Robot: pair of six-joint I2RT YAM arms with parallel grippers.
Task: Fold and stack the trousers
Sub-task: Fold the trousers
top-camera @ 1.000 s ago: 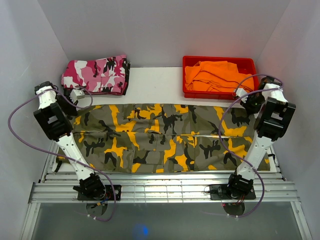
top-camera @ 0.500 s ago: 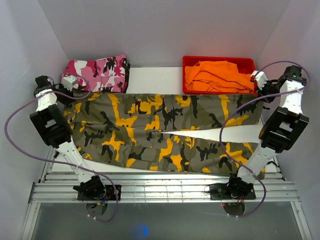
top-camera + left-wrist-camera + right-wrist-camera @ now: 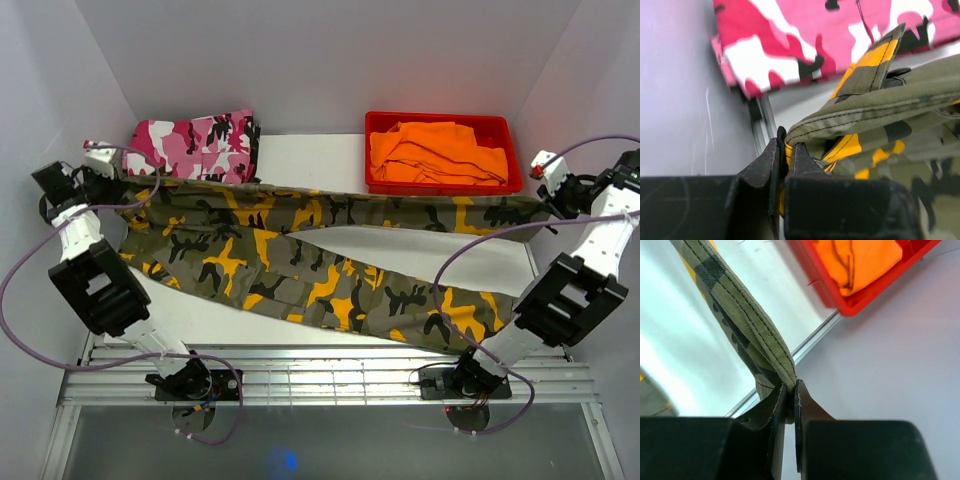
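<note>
Top external view: the trousers [image 3: 300,250] are spread crosswise over the white table [image 3: 310,160], strung between the two arms. Left gripper [image 3: 105,180] is at the far left, near the side wall; right gripper [image 3: 550,198] is at the far right, just past the end of the red tray [image 3: 440,188]. One long edge of the cloth runs as a narrow taut band from one gripper to the other, passing just in front of the folded pink camouflage trousers [image 3: 195,148] and the tray. The rest sags off that band and lies slanting toward the near right of the table, with a wedge of bare table showing between the band and the lower leg. Orange garment [image 3: 435,150] sits crumpled inside the tray. Left wrist view: left gripper [image 3: 785,150] has its fingers pressed together on a folded olive and yellow hem of the trousers [image 3: 880,100], which leads away up and right; the pink camouflage trousers [image 3: 805,40] lie just beyond, grey wall to the left. Right wrist view: right gripper [image 3: 789,390] is pinched tight on a stitched olive edge of the trousers [image 3: 740,315], which rises away to the upper left; a corner of the red tray [image 3: 840,295] with the orange garment [image 3: 860,260] shows above.
</note>
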